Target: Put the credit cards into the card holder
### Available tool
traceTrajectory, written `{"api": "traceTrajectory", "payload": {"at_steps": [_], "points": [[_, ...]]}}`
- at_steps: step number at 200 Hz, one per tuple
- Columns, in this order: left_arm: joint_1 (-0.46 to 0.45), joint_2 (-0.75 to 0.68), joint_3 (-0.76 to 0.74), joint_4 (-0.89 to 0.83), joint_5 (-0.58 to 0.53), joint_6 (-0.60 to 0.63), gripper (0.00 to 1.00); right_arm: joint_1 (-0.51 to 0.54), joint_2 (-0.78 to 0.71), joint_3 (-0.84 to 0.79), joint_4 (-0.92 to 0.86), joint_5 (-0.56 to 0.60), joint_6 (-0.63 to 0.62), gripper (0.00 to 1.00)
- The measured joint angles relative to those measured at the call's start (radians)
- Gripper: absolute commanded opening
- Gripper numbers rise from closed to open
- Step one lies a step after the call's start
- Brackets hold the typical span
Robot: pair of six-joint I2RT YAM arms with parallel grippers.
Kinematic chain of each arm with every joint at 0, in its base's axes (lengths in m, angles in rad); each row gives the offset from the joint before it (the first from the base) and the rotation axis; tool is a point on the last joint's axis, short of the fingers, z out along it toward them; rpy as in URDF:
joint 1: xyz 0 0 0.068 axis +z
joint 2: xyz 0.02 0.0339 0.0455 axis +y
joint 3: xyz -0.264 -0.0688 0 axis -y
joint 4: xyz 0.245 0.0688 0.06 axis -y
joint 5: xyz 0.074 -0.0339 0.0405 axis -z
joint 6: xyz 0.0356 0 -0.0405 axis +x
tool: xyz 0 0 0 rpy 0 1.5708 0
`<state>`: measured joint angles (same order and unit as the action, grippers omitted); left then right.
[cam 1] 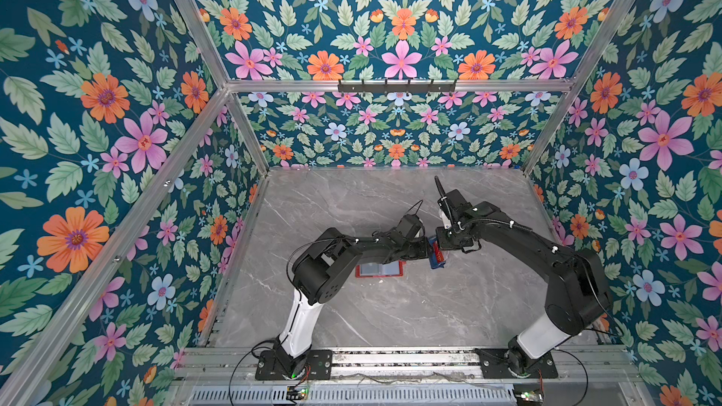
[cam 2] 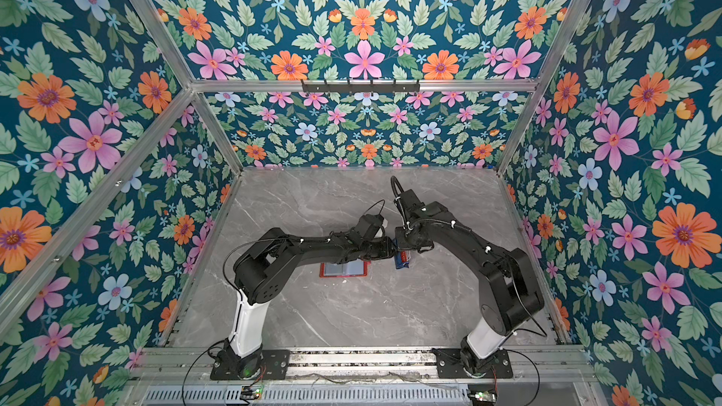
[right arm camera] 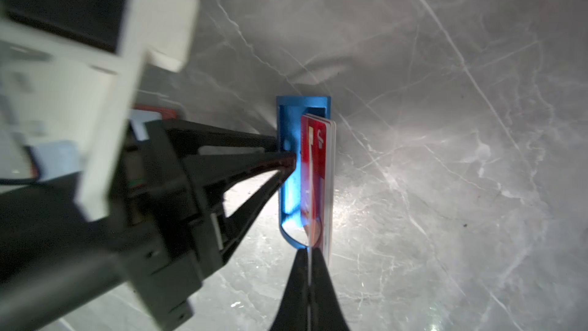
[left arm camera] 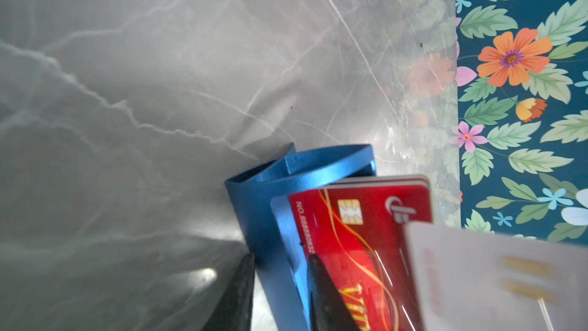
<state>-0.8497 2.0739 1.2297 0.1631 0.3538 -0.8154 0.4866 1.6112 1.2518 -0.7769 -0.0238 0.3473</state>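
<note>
Snagging is risked if the card [left arm camera: 477, 281], pinched in the right gripper's [right arm camera: 308, 256] jaws, is drawn askew from the blue tray [right arm camera: 302, 103] between the left gripper's [right arm camera: 288, 151] opening jaws.

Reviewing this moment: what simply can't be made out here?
- Card holder: far part hidden under the left arm, in both top views.
- Card in the right gripper: blurred and cut off in the left wrist view, edge-on in the right wrist view; face unreadable.
- Blue tray: cards behind the red card show edges only, left wrist view.
</note>
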Motion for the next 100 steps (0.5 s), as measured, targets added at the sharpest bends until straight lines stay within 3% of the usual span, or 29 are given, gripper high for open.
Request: {"api": "traceTrajectory", "payload": {"at_steps": [46,100], "points": [[0.000,-0.097,-0.013,-0.012,0.000,0.035,0.43,0.000,-0.066,-0.035,0.027,-0.040,0.023,0.00],[0.014,-0.297,-0.124,-0.105,-0.126,0.111,0.42,0.000,-0.103,-0.072,0.090,-0.123,0.039,0.00]]}}
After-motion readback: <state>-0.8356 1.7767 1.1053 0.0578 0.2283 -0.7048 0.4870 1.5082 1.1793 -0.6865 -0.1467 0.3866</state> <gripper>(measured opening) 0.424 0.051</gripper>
